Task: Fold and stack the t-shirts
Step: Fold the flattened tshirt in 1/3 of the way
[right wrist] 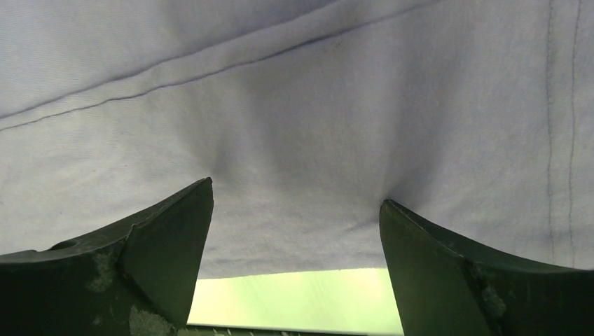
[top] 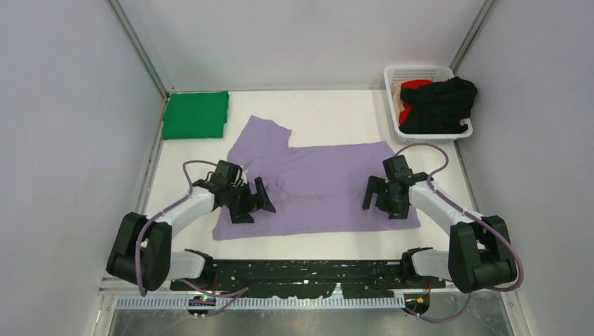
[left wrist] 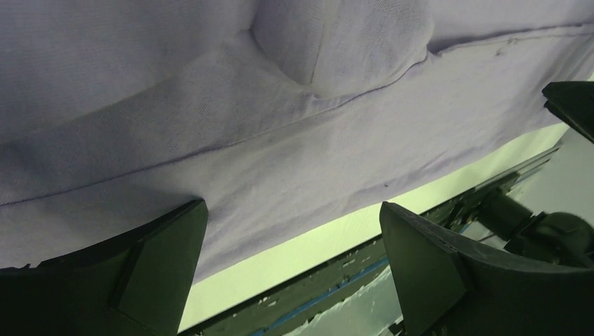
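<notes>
Left gripper: jaws spread wide, nothing between them. The fingertips are down at a lavender-purple soft cloth t-shirt, close to its near hem.

Right gripper: also wide open and empty. Its tips dent the same cloth just inside the near edge, and the wrist view shows puckers at both tips.

The lavender shirt lies flat on the white table, under and between the two grippers and spreading away from them. Its long axis runs side to side, from one gripper to the other. A sleeve-like flap sticks out beyond the left gripper, pointing to the far side of the table. I cannot make out the collar, so I cannot say which end is the neck.

Further out, well past the left gripper at the far-left corner, a bright green cloth t-shirt sits as a neat folded rectangle.

Beyond the right gripper at the far right stands a white perforated plastic basket. It holds a crumpled black cloth t-shirt with a red cloth t-shirt showing under it.

Progress, as I judge it: early. One shirt is folded and set aside. The lavender one is laid out, with its fold apparently about to start from the near hem. The black and red ones are not yet taken out, and no stack is built.
</notes>
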Motion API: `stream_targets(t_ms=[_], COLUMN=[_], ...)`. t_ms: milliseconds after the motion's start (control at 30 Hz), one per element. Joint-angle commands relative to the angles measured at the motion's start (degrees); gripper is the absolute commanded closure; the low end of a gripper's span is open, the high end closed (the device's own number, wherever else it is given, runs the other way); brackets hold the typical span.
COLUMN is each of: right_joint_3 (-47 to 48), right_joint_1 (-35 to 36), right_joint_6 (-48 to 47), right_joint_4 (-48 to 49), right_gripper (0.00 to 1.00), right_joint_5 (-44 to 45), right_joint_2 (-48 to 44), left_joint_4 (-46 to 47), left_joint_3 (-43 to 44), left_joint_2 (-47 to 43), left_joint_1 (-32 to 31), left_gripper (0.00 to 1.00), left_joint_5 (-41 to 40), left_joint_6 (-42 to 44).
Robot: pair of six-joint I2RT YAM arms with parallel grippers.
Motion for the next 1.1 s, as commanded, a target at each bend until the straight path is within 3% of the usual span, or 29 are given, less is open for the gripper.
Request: stream_targets(t_ms=[0,267,433,667,1067], right_joint_3=[-0.7,2.2,2.3,2.4,2.1], right_joint_1=[0.4,0.4,0.3,0.3,-0.2], right_joint_6=[0.9,-1.5,-1.7,-3.3,-4.2], right_joint_4=[-11.3,-1.6,3.2,5.8,6.6], right_gripper=[0.05,0.05,0.05,0.05,0.05], right_joint_5=[1.5,-2.4,-3.4,-2.0,-1.2], right_joint_2=[-5.9,-13.4,-13.0,-11.4,-8.2], left_joint_4=[-13.6,-22.1,-23.7,-28.9,-31.9], left_joint_3=[-4.6,10.7,20.7,30.8,36.2], left_joint_2=[-3.6,-10.8,-3.0,13.2,24.8], left_joint_1=[-6.4,-8.1,-9.2,-10.9,-13.8], left_gripper=[0.00,0.01,0.02,0.13,0.15], left_joint_5=[-5.4,-19.0,-26.0,-31.7,-39.1], left_joint_6=[-2.4,0.0,5.0,11.0,15.0])
